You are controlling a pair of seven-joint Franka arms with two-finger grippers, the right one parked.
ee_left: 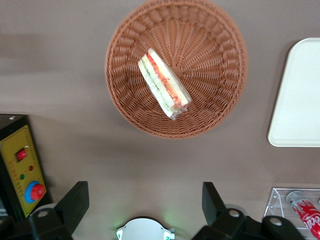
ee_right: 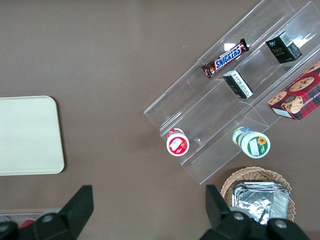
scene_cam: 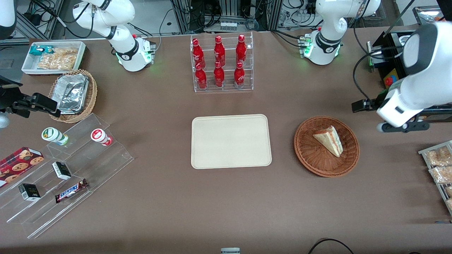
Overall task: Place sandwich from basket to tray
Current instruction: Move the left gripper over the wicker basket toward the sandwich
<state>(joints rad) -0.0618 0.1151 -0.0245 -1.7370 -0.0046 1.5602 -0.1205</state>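
Note:
The sandwich (scene_cam: 330, 140) is a pale bread wedge with red, orange and green layers. It lies in the reddish-brown wicker basket (scene_cam: 306, 155) on the table, toward the working arm's end. The cream tray (scene_cam: 231, 141) lies flat beside the basket, at mid-table, with nothing on it. My left gripper (scene_cam: 363, 105) hangs high over the table beside the basket, a little farther from the front camera, open and holding nothing. In the left wrist view the gripper (ee_left: 145, 200) is spread over bare table, with the basket (ee_left: 125, 100), the sandwich (ee_left: 164, 85), the tray (ee_left: 300, 95), the control box and part of the bottle rack also in view.
A clear rack of red bottles (scene_cam: 222, 63) stands farther from the front camera than the tray. A black control box with a red button (ee_left: 22, 170) and a tray of snack packets (scene_cam: 439, 165) sit at the working arm's end. Acrylic steps with snacks (scene_cam: 63, 169) lie toward the parked arm's end.

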